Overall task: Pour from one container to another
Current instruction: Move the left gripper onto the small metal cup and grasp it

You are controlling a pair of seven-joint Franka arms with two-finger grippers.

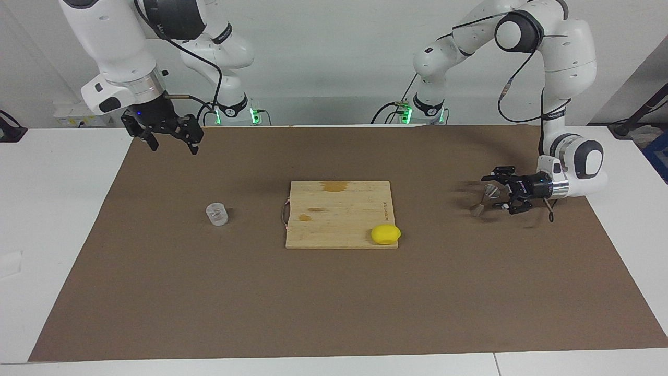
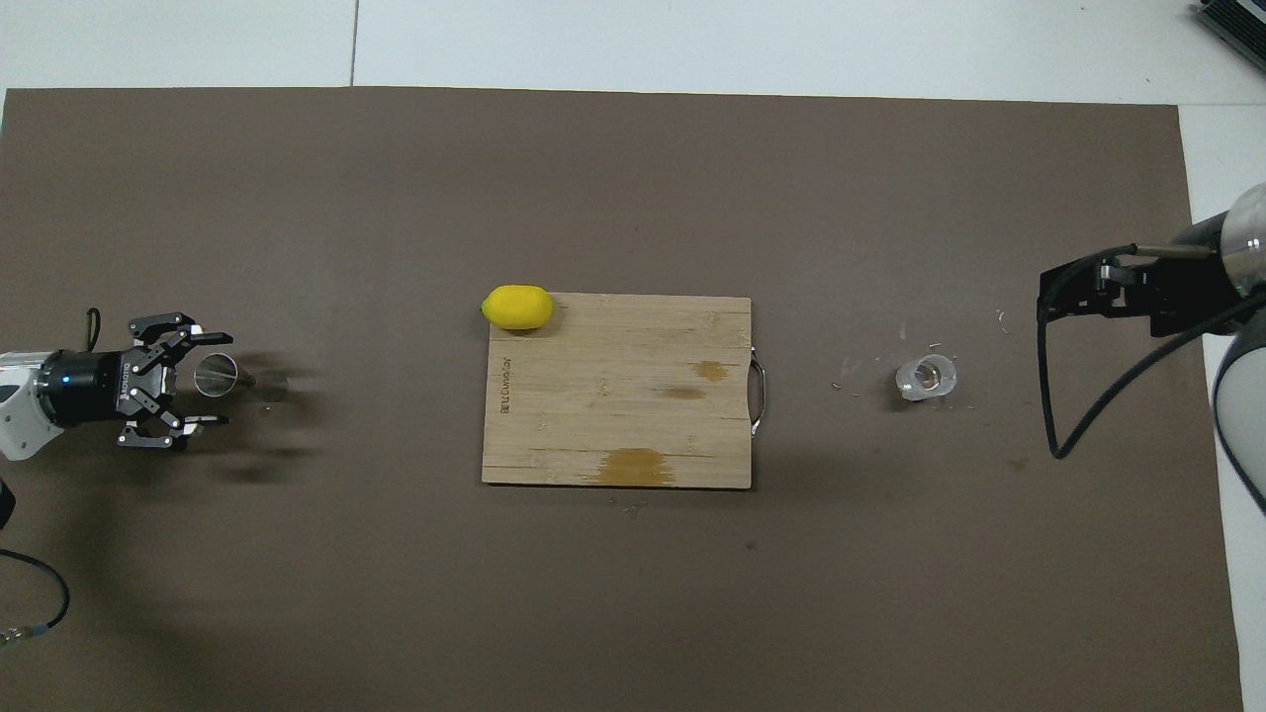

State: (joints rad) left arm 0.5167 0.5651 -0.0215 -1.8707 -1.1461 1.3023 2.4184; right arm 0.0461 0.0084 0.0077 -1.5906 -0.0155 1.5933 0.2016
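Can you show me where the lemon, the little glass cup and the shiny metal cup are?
lemon (image 1: 385, 234): facing view, middle of its yellow skin.
glass tumbler (image 1: 217, 214): facing view, its textured side.
metal jigger (image 1: 484, 199): facing view, its narrow waist.
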